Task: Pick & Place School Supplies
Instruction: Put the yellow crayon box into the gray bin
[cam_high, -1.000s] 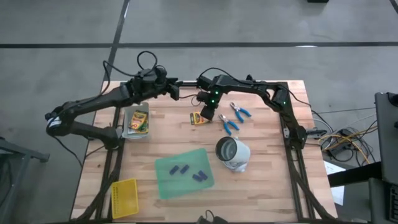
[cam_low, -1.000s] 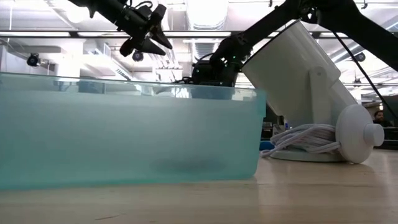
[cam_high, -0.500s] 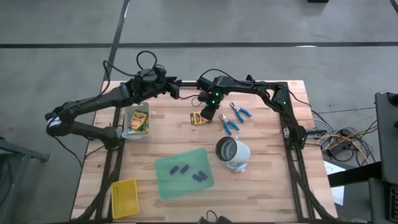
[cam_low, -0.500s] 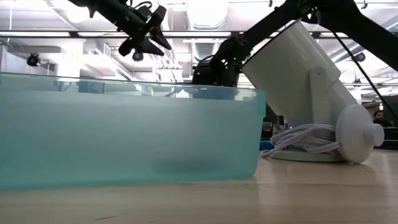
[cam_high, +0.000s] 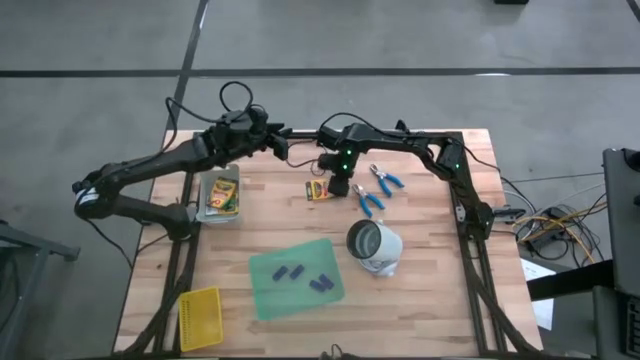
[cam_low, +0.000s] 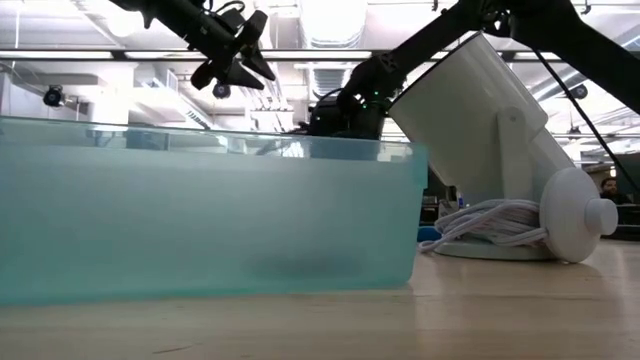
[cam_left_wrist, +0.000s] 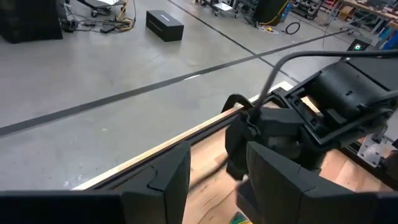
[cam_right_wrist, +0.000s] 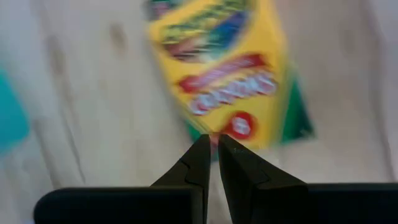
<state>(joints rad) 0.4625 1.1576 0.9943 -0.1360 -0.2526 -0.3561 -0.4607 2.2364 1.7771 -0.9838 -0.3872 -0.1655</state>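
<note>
While the left gripper (cam_high: 283, 148) hangs parted and empty above the table's (cam_high: 430, 290) far edge, the right gripper (cam_high: 338, 187), fingers pressed together on nothing, hovers just beside the crayon box (cam_right_wrist: 229, 74), which lies flat straight ahead of its fingertips, long axis angled across them.

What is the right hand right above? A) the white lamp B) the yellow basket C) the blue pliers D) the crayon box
D: the right wrist view looks down past the shut right hand straight onto the yellow-and-green crayon box, and from above that hand sits beside the same box on the table.
</note>
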